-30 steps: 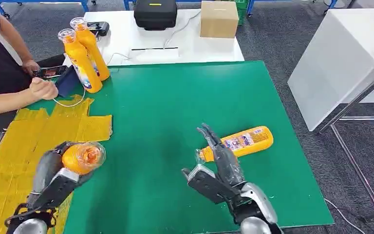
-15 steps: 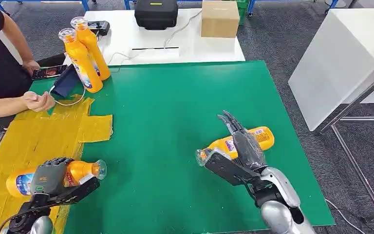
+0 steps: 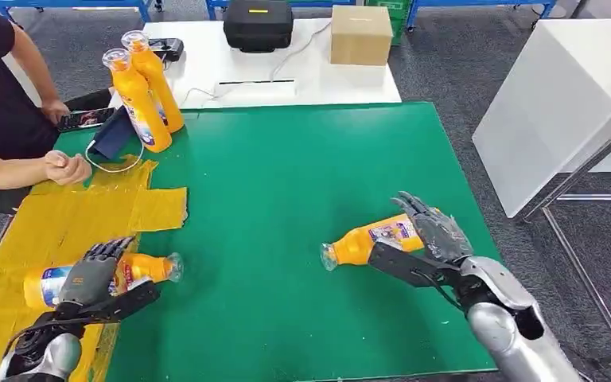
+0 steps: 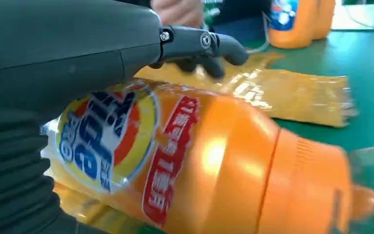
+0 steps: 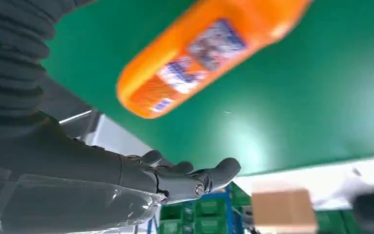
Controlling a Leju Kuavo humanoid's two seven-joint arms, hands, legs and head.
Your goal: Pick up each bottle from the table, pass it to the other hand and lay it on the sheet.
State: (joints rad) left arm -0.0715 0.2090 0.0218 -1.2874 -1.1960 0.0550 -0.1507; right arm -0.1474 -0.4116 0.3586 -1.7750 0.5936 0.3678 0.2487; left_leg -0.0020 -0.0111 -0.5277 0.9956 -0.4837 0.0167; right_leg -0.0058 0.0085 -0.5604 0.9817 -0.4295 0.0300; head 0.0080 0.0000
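Two steps overlap. Left hand (image 3: pixel 89 278) lies over a bottle (image 3: pixel 147 267) lying on the yellow sheet (image 3: pixel 64 215), cap end poking out onto the green tabletop (image 3: pixel 286 175); fingers (image 4: pixel 214 46) arch over the body, but whether they grip or are loosening I can't tell. Looks like the lay-down step, nearly done. Right hand (image 3: pixel 430 235) is at the second bottle (image 3: pixel 366 239) lying on the tabletop, fingers spread, not clearly closed round it. Next, I'd judge: left lets go and clears; right stays open, moves further right. Two more bottles (image 3: pixel 147 99) stand upright at far left.
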